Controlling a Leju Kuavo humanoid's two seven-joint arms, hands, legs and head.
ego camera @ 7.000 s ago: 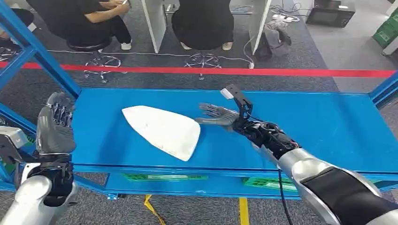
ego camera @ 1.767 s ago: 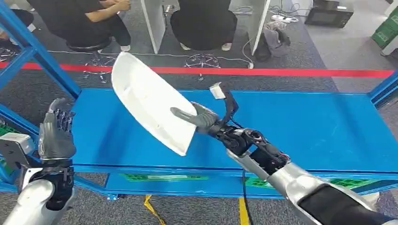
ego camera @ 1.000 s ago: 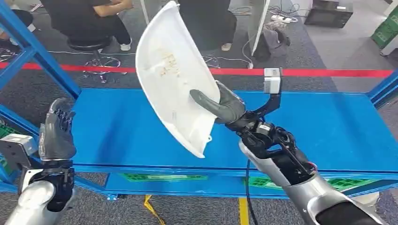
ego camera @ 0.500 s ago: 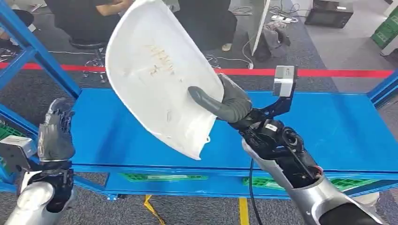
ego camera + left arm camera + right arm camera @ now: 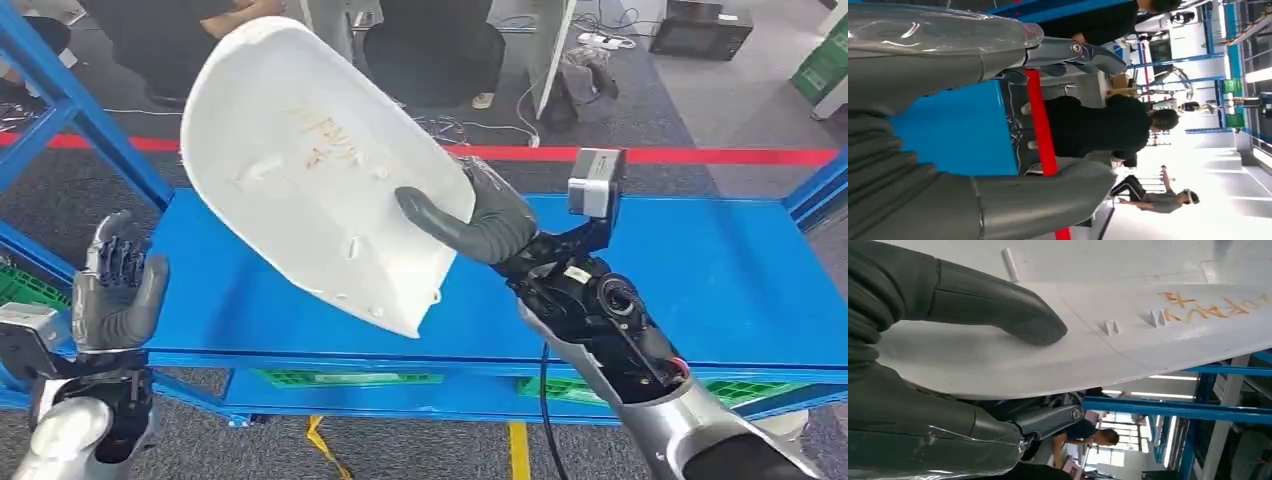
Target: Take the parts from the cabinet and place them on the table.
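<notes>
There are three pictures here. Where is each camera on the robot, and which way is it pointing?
Head view: high on the body, looking forward and down at the blue shelf; both arms show, the right hand holding up a white part, the left hand raised and empty.
Left wrist view: behind the left hand, facing seated people beyond the shelf.
Right wrist view: behind the right hand, close on the white part.
Shared: head and right wrist views both show the part's orange writing.

White part (image 5: 300,170) with orange lettering, grey right hand (image 5: 478,215), blue shelf (image 5: 700,270), red floor line (image 5: 720,156)
</notes>
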